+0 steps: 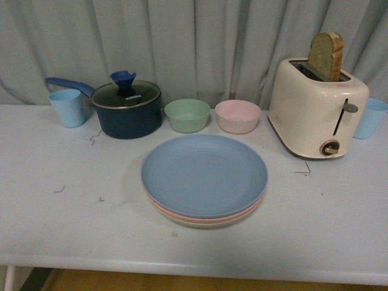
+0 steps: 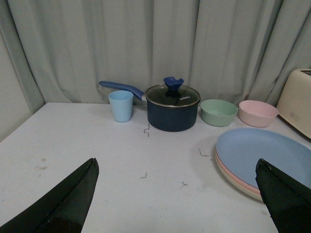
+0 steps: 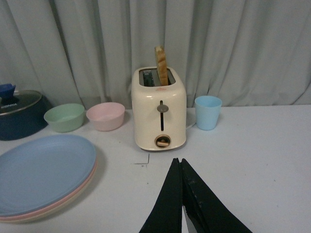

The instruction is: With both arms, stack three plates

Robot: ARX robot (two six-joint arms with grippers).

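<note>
The three plates lie in one stack at the middle of the table. The light blue plate (image 1: 204,173) is on top, the pink plate (image 1: 182,215) shows as a rim under it, and the beige plate (image 1: 200,224) is at the bottom. The stack also shows in the left wrist view (image 2: 265,153) and the right wrist view (image 3: 41,170). Neither arm shows in the front view. My left gripper (image 2: 177,194) is open and empty, above the table to the left of the stack. My right gripper (image 3: 178,162) is shut and empty, to the right of the stack, in front of the toaster.
Along the back stand a light blue cup (image 1: 67,107), a dark blue lidded pot (image 1: 127,110), a green bowl (image 1: 187,114), a pink bowl (image 1: 237,116), a cream toaster (image 1: 316,107) holding a bread slice, and another blue cup (image 1: 370,117). Grey curtain behind.
</note>
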